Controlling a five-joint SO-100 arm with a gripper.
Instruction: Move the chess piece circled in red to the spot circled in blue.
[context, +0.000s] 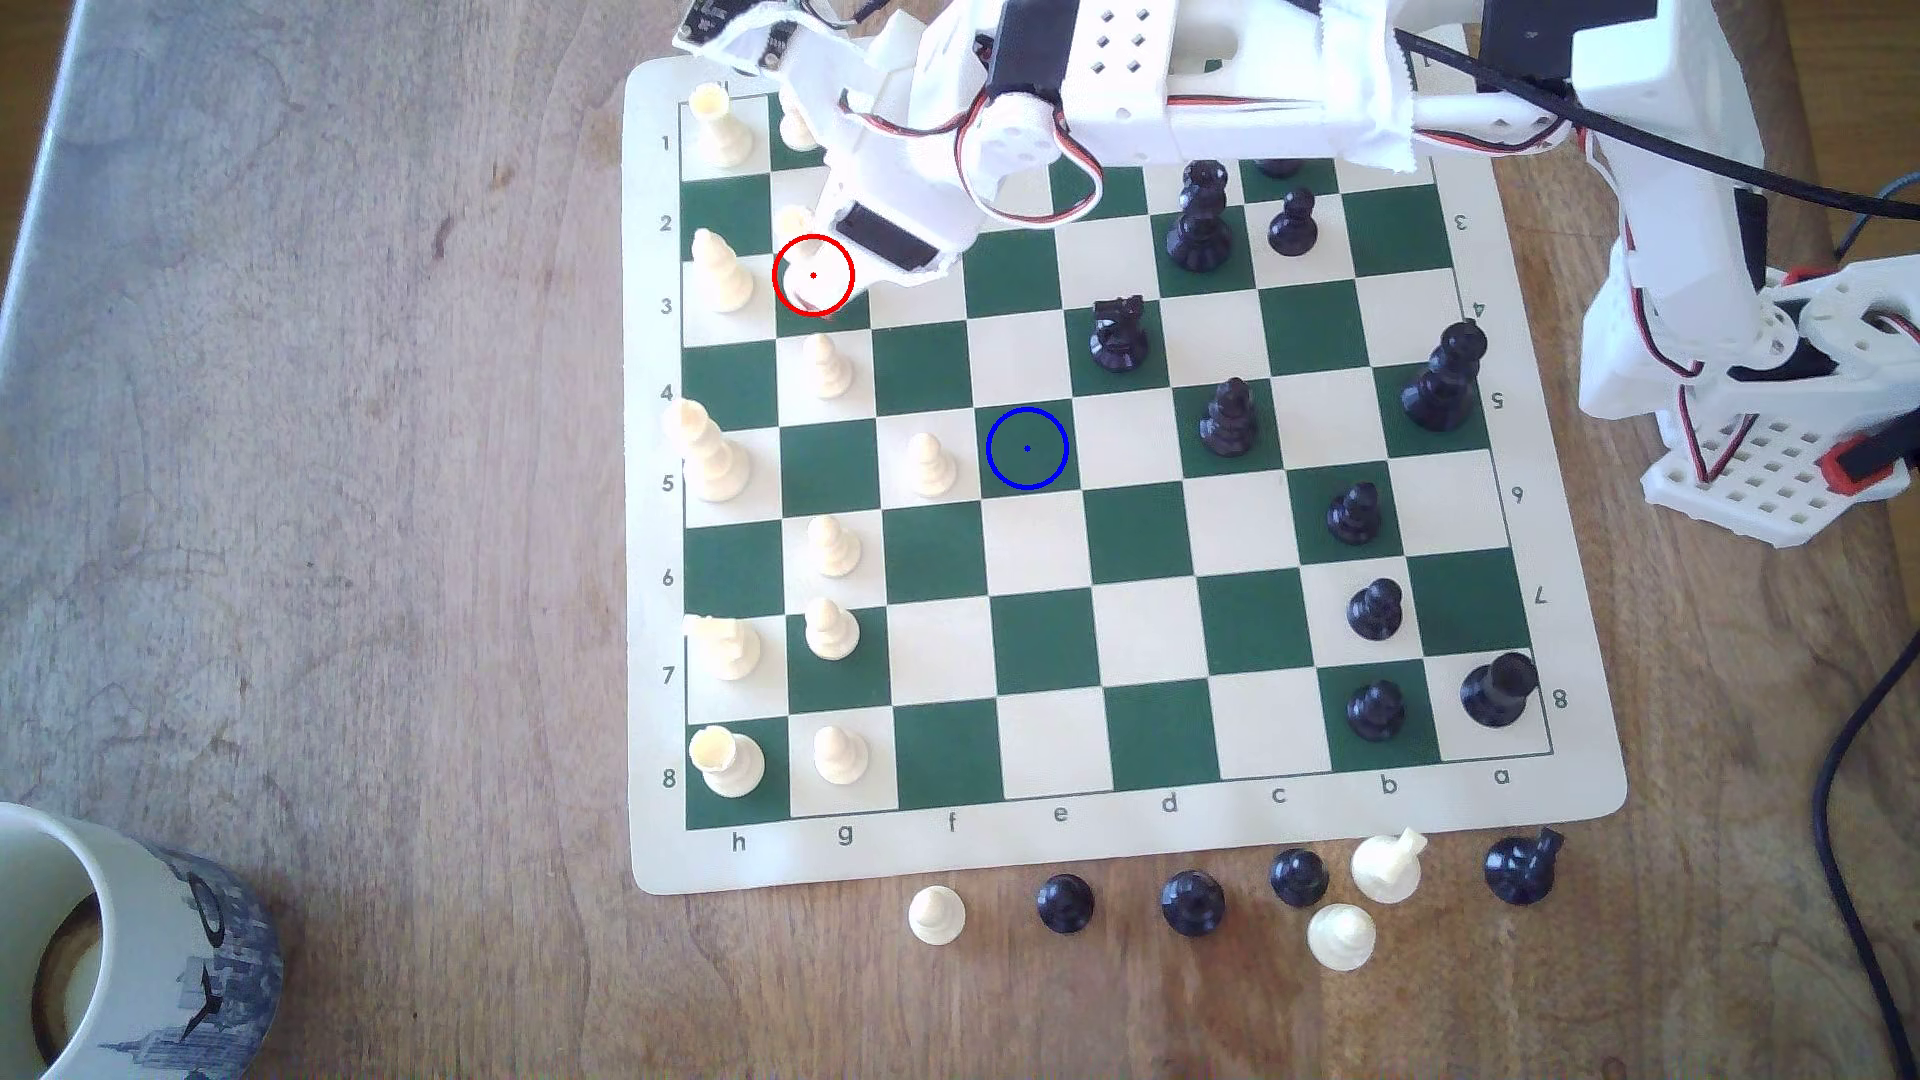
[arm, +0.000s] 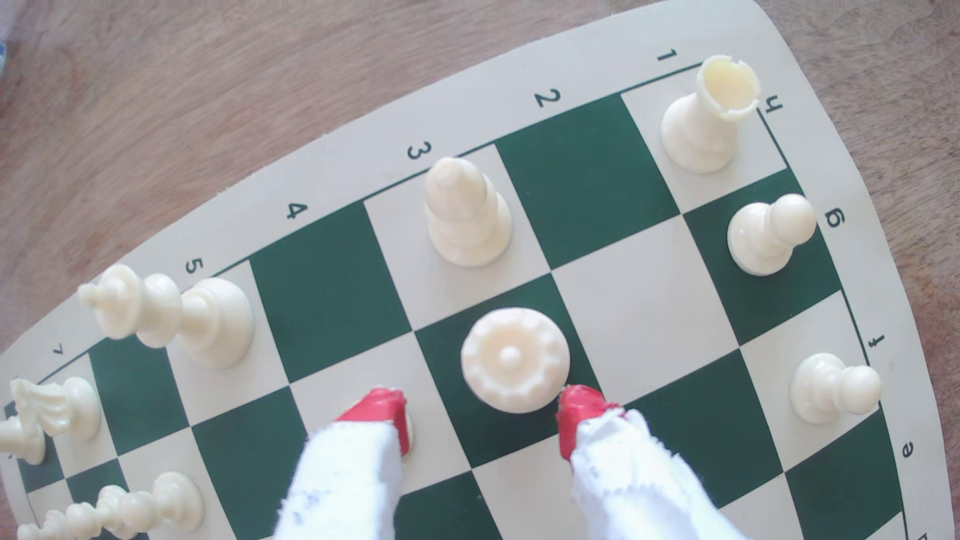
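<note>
The chess piece (arm: 514, 358) is a tall cream piece with a jagged crown, seen from above in the wrist view on a dark green square. In the exterior view the red ring marks the chess piece (context: 814, 278) on row 3, mostly covered by the arm's head. My gripper (arm: 480, 415) hangs over it, open, its red-tipped, white-wrapped fingers (arm: 579, 415) standing apart on either side of the piece's near edge, not touching it. In the exterior view my gripper (context: 831, 254) reaches in from the board's far side. The spot (context: 1027, 448) is a dark green square ringed in blue, free of pieces.
A cream pointed piece (arm: 465, 213) stands one square from the crowned piece, and a cream pawn (context: 826, 363) stands beside it on row 4. Another pawn (context: 928, 464) is next to the spot. Black pieces (context: 1117, 332) fill the exterior view's right. Captured pieces (context: 1193, 901) and a mug (context: 135, 955) sit off the board.
</note>
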